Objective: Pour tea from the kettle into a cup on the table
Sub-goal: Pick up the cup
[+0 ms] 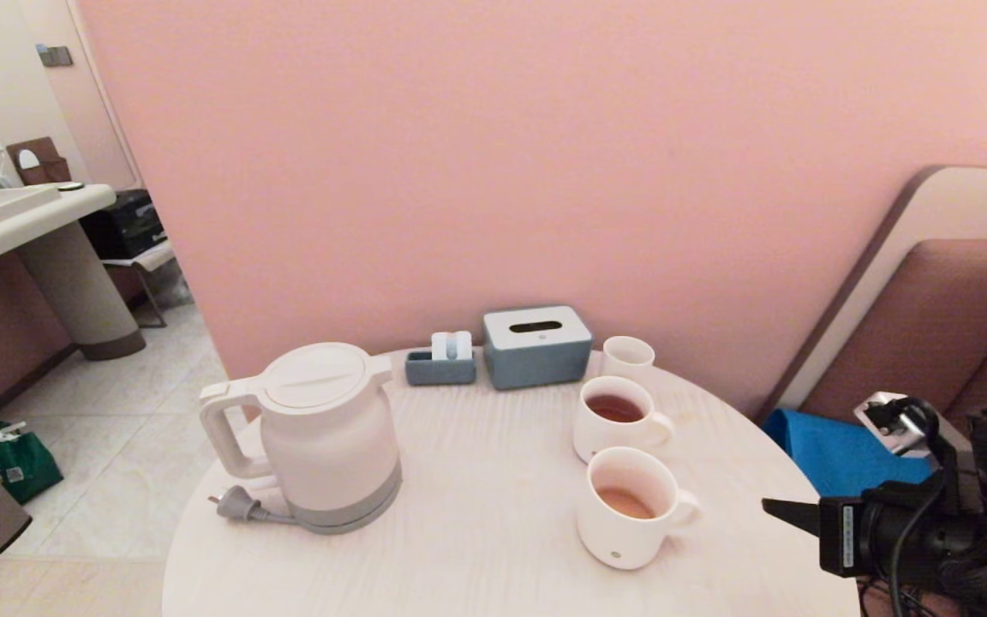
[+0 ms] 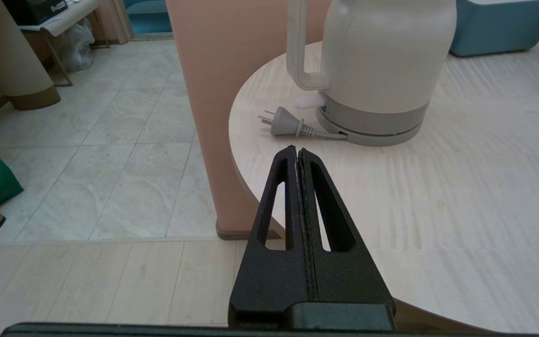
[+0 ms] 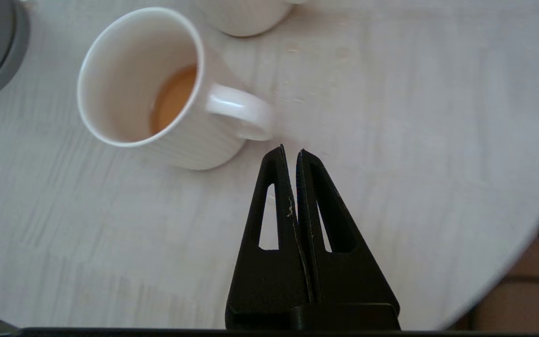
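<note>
White and faintly ribbed, the cup (image 1: pixel 628 507) is sitting on the pale wood-grain table (image 1: pixel 476 514), just beside the black right gripper (image 3: pixel 291 150), whose tapered fingers are pressing together, holding nothing. Pale orange tea (image 3: pixel 172 97) is pooling inside. The smooth white kettle (image 1: pixel 322 433) is standing well apart, upright.

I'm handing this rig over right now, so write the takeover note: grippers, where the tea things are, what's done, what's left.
Left gripper: shut, empty, short of the table edge, pointing at the kettle.
Right gripper: shut, empty, over the table beside the cup handle.
Kettle: upright, lid on, unplugged, handle toward the robot's left.
Cup: nearest mug, a little pale tea at the bottom.
Done: nothing gripped.
Left: grasp kettle, pour into cup.
</note>
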Tool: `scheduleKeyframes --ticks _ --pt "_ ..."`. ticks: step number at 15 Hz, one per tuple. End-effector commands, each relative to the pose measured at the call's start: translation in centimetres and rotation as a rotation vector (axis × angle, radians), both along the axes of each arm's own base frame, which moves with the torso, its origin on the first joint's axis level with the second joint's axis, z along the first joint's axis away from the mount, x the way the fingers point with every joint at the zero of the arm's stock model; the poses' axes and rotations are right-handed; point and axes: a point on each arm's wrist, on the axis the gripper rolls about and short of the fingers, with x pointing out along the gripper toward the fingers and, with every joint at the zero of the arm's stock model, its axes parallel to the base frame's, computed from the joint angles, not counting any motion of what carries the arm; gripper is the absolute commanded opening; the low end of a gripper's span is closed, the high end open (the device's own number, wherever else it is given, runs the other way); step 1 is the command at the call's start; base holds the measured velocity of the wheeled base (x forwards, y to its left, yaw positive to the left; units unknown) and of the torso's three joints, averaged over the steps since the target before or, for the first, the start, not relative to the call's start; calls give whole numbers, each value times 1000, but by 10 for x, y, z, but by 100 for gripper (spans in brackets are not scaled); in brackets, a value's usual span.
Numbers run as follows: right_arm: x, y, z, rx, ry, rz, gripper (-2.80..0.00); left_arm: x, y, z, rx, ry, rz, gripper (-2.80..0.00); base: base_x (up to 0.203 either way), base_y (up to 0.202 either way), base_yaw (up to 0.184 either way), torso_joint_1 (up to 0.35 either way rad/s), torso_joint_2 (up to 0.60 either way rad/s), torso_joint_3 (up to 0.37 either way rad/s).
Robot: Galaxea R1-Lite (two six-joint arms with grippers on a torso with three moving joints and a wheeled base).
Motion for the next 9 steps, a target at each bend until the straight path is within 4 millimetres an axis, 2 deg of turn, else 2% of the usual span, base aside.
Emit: scheduleKeyframes --ticks 1,4,6,9 --pt "2 4 -16 -6 14 19 -280 0 0 0 0 1 0 -280 0 0 0 0 0 0" --pt "13 6 -36 -62 52 38 -280 0 0 0 0 1 1 -280 0 0 0 0 0 0" --pt "23 10 -53 -132 83 -9 -280 0 0 0 0 1 -1 -280 0 0 0 0 0 0" --pt "18 26 -63 -155 48 26 -280 0 0 0 0 1 0 -280 0 0 0 0 0 0"
